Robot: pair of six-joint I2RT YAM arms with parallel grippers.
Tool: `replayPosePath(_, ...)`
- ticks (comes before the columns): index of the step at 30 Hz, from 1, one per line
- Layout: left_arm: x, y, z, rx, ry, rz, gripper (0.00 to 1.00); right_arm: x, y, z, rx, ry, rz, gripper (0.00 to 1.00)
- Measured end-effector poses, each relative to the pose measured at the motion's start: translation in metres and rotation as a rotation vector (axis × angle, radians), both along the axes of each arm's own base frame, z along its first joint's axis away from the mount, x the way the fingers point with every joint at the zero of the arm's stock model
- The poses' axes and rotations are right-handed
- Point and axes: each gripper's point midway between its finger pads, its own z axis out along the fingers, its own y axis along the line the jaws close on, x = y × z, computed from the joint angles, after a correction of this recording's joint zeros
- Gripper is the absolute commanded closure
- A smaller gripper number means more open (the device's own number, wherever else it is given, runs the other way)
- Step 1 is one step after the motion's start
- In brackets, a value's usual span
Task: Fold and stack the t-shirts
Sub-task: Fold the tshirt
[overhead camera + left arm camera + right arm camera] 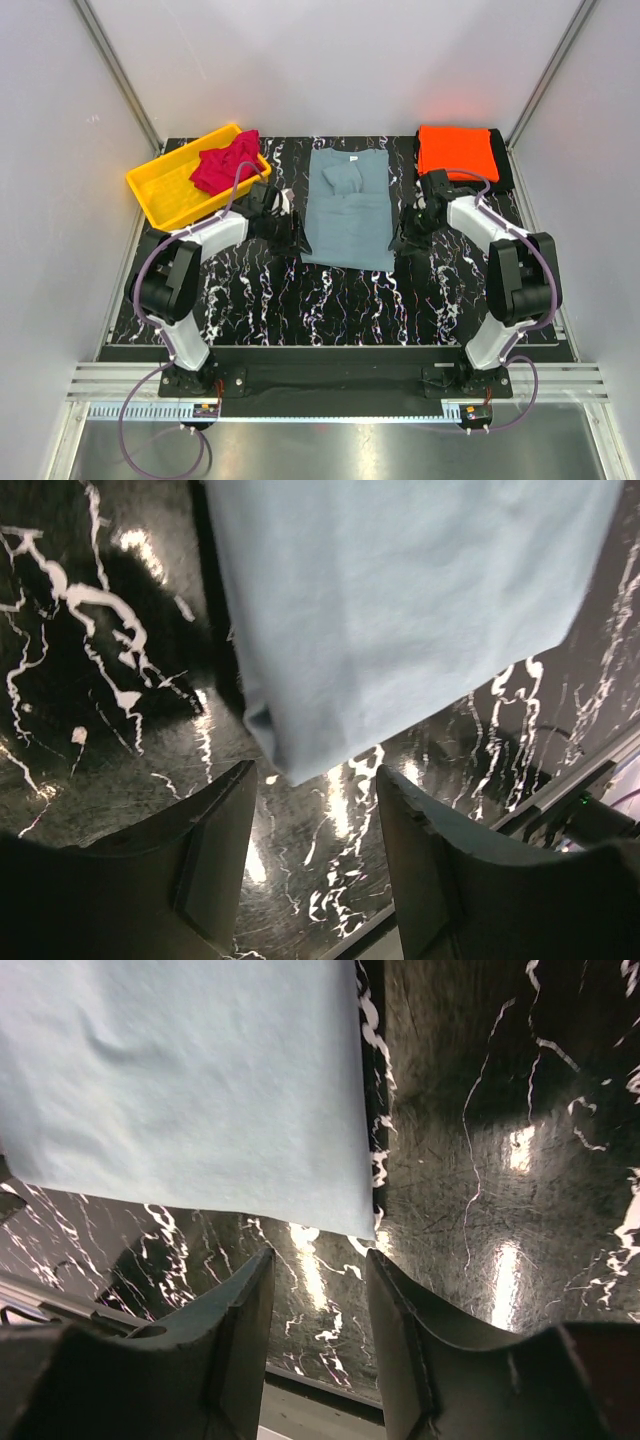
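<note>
Centrally on the black, white-veined tabletop (330,300) lies the grey-blue t-shirt (348,205), spread flat with its collar toward the far edge and its sleeves turned in over the chest. Its hem is the nearer edge.

The left tool (285,225) sits just beside the shirt's left edge, close to the near-left corner. In the left wrist view its two dark fingers (215,850) stand apart with only bare tabletop between them. The shirt's corner (275,755) lies just ahead of the fingertips, slightly raised and casting a shadow, but not inside the gap. So this tool is open and grips nothing.

The right tool (410,235) mirrors it at the shirt's right edge, near the near-right corner. The right wrist view shows its fingers (240,1340) likewise spread, with the shirt's corner (365,1225) just beyond the tips and the marble showing between them. It too is open and empty.

The bright orange t-shirt (455,150) lies folded at the far right of the tabletop, well apart from both tools. The crimson t-shirt (225,162) is bunched in the yellow bin (165,185) at the far left, draped over the bin's right rim.
</note>
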Motion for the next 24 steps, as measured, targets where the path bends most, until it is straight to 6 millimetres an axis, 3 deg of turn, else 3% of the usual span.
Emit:
replayPosePath(13,-0.002,-0.001,-0.020,0.012,-0.003,-0.008,0.55,-0.020,0.003,-0.046,0.023,0.082,0.014,0.52)
replayPosePath(15,-0.004,-0.002,-0.026,0.016,0.010,-0.010,0.64,-0.020,0.004,-0.053,0.026,0.095,0.016,0.53)
replayPosePath(17,-0.005,-0.002,-0.032,0.023,0.023,-0.011,0.75,-0.020,0.005,-0.058,0.036,0.106,0.016,0.60)
replayPosePath(18,-0.005,-0.002,-0.034,0.028,0.027,-0.010,0.82,-0.020,0.006,-0.058,0.036,0.103,0.017,0.74)
replayPosePath(19,-0.006,-0.001,-0.037,0.034,0.034,-0.008,0.89,-0.019,0.005,-0.059,0.033,0.097,0.019,0.96)
replayPosePath(21,-0.007,0.000,-0.042,0.051,0.045,0.002,1.00,-0.020,0.004,-0.063,0.030,0.099,0.010,1.00)
replayPosePath(24,-0.007,0.000,-0.044,0.066,0.050,0.012,1.00,-0.021,0.005,-0.064,0.034,0.093,0.000,1.00)
